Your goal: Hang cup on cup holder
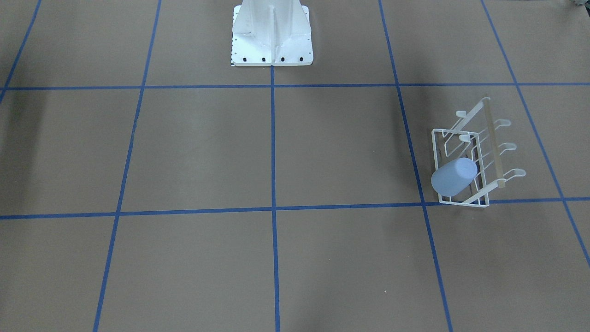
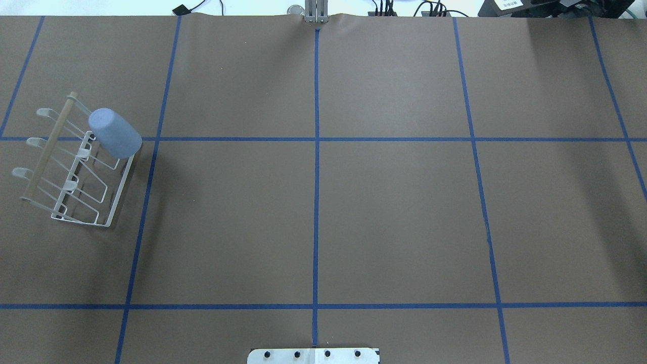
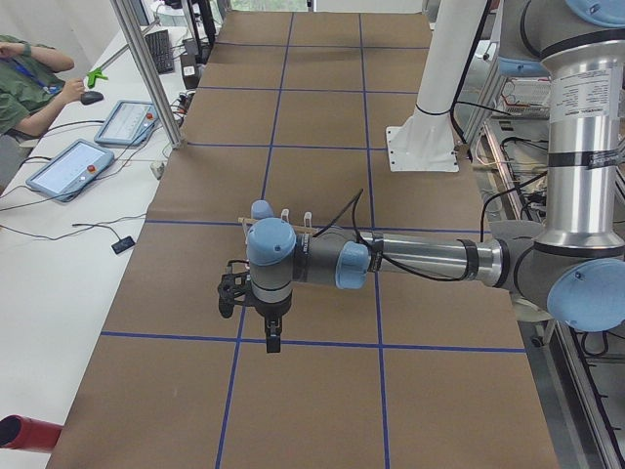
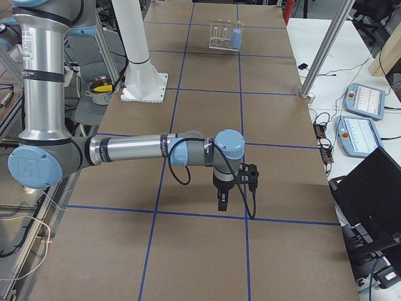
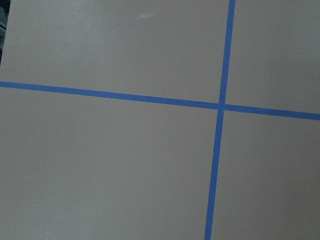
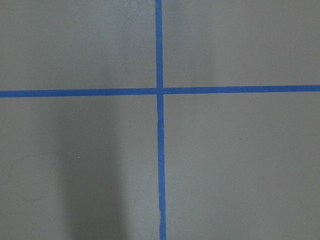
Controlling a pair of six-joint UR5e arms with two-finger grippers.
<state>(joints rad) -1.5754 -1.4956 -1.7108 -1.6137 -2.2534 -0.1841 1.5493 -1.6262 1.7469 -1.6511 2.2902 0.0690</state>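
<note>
The pale blue-grey cup (image 1: 454, 175) sits upturned and tilted over a prong at one end of the white wire cup holder (image 1: 493, 143). Both also show in the overhead view at the table's left, the cup (image 2: 115, 132) on the cup holder (image 2: 50, 146), and far off in the exterior right view (image 4: 235, 39). My left gripper (image 3: 271, 337) hangs pointing down over the table, near the cup holder, which its arm mostly hides. My right gripper (image 4: 222, 200) hangs over the table's other end. Both show only in side views; I cannot tell whether they are open or shut.
The white robot pedestal (image 1: 272, 32) stands at the table's middle edge. Blue tape lines (image 2: 316, 202) grid the brown table. An operator (image 3: 29, 78) and tablets (image 3: 68, 166) are beside the table; a laptop (image 4: 369, 188) stands at the other end.
</note>
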